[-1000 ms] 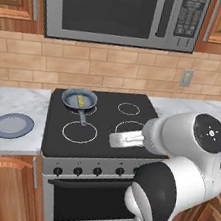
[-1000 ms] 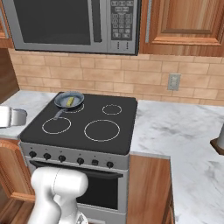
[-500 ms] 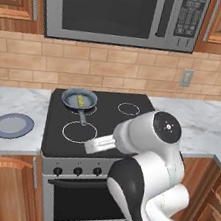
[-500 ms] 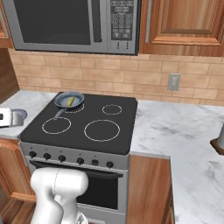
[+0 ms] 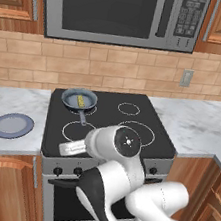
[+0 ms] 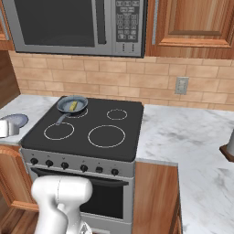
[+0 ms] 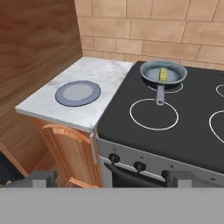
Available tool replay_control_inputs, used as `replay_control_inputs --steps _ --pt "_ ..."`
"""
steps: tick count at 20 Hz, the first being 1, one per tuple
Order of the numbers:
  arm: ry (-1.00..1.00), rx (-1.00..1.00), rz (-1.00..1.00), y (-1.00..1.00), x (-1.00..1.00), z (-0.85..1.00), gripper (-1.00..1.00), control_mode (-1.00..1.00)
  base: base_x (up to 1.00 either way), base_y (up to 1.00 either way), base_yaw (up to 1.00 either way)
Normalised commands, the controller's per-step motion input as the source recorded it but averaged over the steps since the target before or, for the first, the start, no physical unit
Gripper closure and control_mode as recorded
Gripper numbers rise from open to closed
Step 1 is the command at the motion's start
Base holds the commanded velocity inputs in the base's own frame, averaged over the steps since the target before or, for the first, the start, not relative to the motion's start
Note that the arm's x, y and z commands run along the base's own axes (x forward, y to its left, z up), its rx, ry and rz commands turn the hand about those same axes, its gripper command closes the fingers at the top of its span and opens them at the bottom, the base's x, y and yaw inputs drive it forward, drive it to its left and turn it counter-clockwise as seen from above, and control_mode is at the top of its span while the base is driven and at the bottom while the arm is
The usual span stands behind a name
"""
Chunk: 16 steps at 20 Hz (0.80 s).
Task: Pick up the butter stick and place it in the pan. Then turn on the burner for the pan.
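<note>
- The butter stick [image 7: 162,74] lies inside the pan [image 7: 162,72], which sits on the back-left ring of the black cooktop [image 7: 183,127], its thin handle pointing toward the front edge; by the look of it, the placing half of the task is done
- No red glow shows under the pan, so the burner [image 5: 77,108] reads as unlit and switching it on is what remains
- The end effector [image 7: 109,178] hangs low in front of the stove's left end with its fingers spread wide apart and nothing between them, which fits an arm that has let go of the butter and is heading for the controls
- The row of knobs [image 7: 114,158] runs along the front panel just above the fingertips in the hand view, so this low, forward-looking pose likely serves to line up on one of them; which knob governs the back-left ring cannot be told from here
- The blue-grey plate [image 5: 12,125] rests on the marble countertop [image 5: 9,104] left of the stove, well apart from the pan, with no part in the remaining step
- Compared with a second ago, the arm's elbow has swung from the right side of the left base view toward its middle and lower, and the white hand has slid left past the cooktop's front edge; pan, butter and plate have not moved
</note>
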Motion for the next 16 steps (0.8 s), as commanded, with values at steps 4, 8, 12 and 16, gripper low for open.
replay_control_inputs --steps 4,8,12,16 --pt "-0.14 0.20 0.01 0.04 0.16 -0.86 -1.00 -1.00 0.00 0.00 0.00" --pt "-0.18 0.21 0.04 0.00 -0.01 -0.85 -1.00 -1.00 0.00 0.00 0.00" --pt "-0.23 0.12 0.00 0.00 0.00 -0.81 -1.00 -1.00 0.00 0.00 0.00" --pt "-0.21 0.11 0.00 0.08 0.00 -0.78 -1.00 -1.00 0.00 0.00 0.00"
